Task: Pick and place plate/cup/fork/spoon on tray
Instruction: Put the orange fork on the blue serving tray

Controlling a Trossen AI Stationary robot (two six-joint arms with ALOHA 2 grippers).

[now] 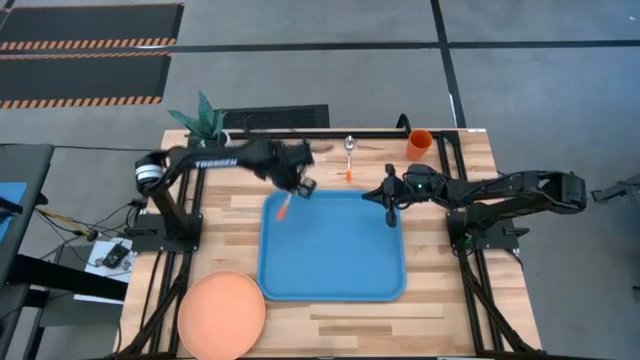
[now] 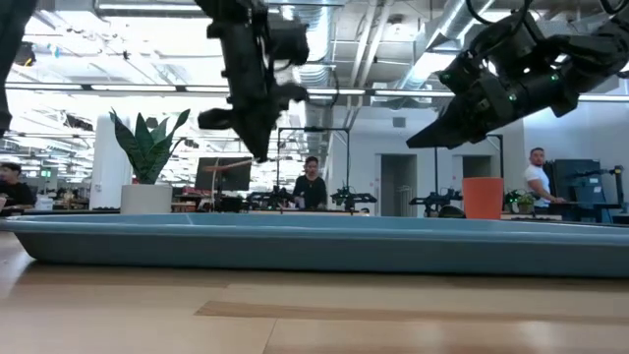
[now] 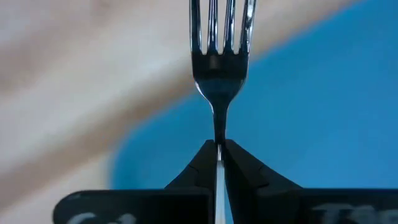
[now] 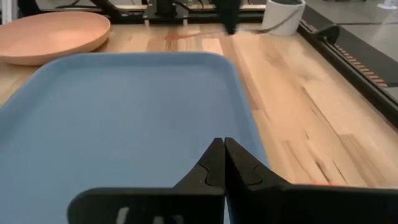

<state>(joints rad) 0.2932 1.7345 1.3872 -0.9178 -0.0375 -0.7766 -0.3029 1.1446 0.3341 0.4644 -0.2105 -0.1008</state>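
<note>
My left gripper [image 1: 300, 186] is shut on the fork [image 3: 221, 56] above the blue tray's [image 1: 333, 265] far left corner. An orange part of the fork [image 1: 284, 208] shows beside the gripper in the high view. My right gripper [image 1: 390, 214] is shut and empty above the tray's right rim; it also shows in the right wrist view [image 4: 222, 146]. The spoon [image 1: 349, 156] lies flat on the table beyond the tray's far rim. The orange cup [image 1: 419, 143] stands at the far right. The salmon plate [image 1: 222, 312] lies at the near left corner. My left gripper pinches the fork's thin metal neck [image 3: 219, 127], just behind the tines, between its two fingertips. The tines stick out beyond the fingertips. The fingers slant down from above, along the fork. The fork is lifted clear of the tray.
A white pot with a green plant [image 1: 205, 120] stands at the far left corner. A dark rail [image 1: 300, 132] runs along the table's far edge. The tray's floor [image 4: 124, 112] is bare. People show in the room behind the table [image 2: 311, 182].
</note>
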